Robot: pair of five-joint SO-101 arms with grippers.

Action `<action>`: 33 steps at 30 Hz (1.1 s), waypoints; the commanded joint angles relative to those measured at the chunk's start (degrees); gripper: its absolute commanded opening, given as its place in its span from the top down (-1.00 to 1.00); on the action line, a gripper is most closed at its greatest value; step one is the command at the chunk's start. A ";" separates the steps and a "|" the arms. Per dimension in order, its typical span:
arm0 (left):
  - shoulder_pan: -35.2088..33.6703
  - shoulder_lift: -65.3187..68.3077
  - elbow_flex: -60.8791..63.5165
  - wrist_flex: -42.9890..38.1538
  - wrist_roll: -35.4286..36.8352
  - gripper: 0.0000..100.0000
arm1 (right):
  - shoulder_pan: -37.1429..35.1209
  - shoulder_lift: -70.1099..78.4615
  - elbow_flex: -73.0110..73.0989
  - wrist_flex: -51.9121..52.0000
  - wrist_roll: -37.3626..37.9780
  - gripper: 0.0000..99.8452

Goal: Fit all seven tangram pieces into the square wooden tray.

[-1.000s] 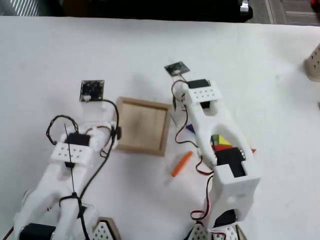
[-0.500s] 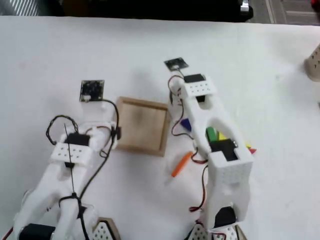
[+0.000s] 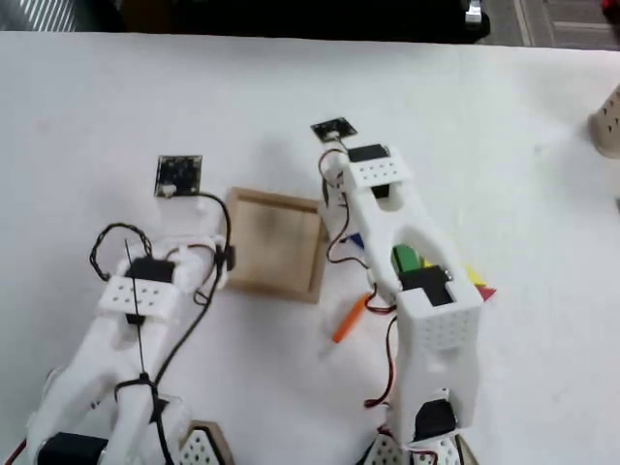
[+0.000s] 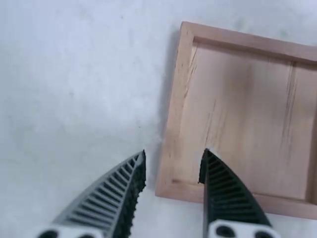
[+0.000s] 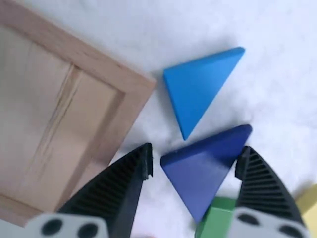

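Note:
The square wooden tray lies empty between the two arms. My left gripper hangs open over a corner of the tray, one finger outside the rim and one over the floor. My right gripper is open, its fingers either side of a dark blue triangle. A light blue triangle lies just beyond, beside the tray's rim. Under the right arm I see the dark blue piece, a green piece, a yellow piece and a red piece. An orange piece lies apart near the tray's front corner.
Loose red and black cables hang from the right arm near the orange piece. A beige perforated object stands at the table's far right edge. The white tabletop stretches bare behind the tray.
The right arm has moved away from its base and slightly toward the tray. The left arm has not moved.

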 commanded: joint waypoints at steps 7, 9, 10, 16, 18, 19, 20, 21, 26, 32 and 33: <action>0.22 -0.04 -2.37 -1.41 -0.35 0.62 | 2.24 0.48 -1.05 0.57 -7.30 0.48; 0.22 -0.04 -2.37 -1.41 -0.35 0.62 | 2.24 0.92 -1.05 1.80 -7.30 0.51; 0.22 -0.04 -2.37 -1.41 -0.35 0.62 | 2.33 1.01 -1.05 2.24 -7.56 0.54; 0.22 -0.04 -2.37 -1.41 -0.35 0.62 | 2.77 1.19 -1.05 2.86 -7.82 0.65; 0.22 -0.04 -2.37 -1.41 -0.35 0.62 | 3.21 1.19 -0.97 2.77 -7.91 0.65; 0.22 -0.04 -2.37 -1.41 -0.35 0.62 | 3.30 1.19 -0.97 2.77 -7.74 0.66; 0.22 -0.04 -2.37 -1.41 -0.35 0.62 | 3.30 1.27 -0.79 2.77 -7.65 0.66; 0.22 -0.04 -2.37 -1.41 -0.35 0.62 | 3.30 1.27 -0.70 2.86 -7.56 0.66; 0.13 -0.04 -2.37 -1.41 -0.35 0.62 | 4.18 1.10 -0.70 2.86 -7.47 0.66; 0.13 -0.04 -2.37 -1.41 -0.35 0.62 | 5.05 0.57 -1.67 4.88 -7.38 0.66; 0.13 -0.04 -2.37 -1.41 -0.35 0.62 | 5.49 0.57 -1.93 4.88 -7.38 0.66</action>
